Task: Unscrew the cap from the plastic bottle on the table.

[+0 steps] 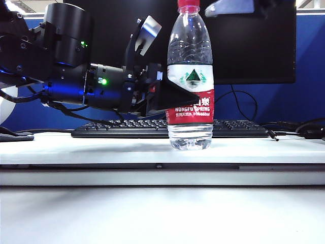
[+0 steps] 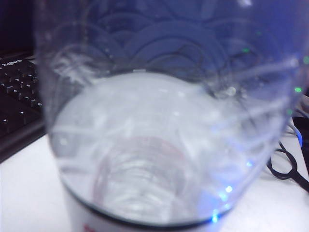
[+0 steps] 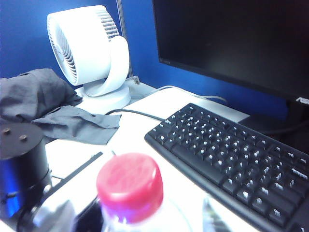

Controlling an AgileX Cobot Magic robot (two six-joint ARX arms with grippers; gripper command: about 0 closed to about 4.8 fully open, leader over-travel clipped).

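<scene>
The tall clear plastic water bottle (image 1: 190, 81) with the red-and-white label stands upright on the broad white table (image 1: 101, 147), a bit back from its pale grey front edge and just in front of the black keyboard (image 1: 127, 129). Its small red ribbed screw cap (image 1: 189, 5) is on the neck. The left gripper (image 1: 175, 96) comes in level from the left side and is pinching the bottle at the label; up close the left wrist view is basically all bottle. The right gripper is open, though I can't tell just how far or whether its jaws are moving. The right wrist view looks down on the cap, with a white desk fan (image 3: 91, 53) and dark grey cloth (image 3: 48, 104) further back on the table.
</scene>
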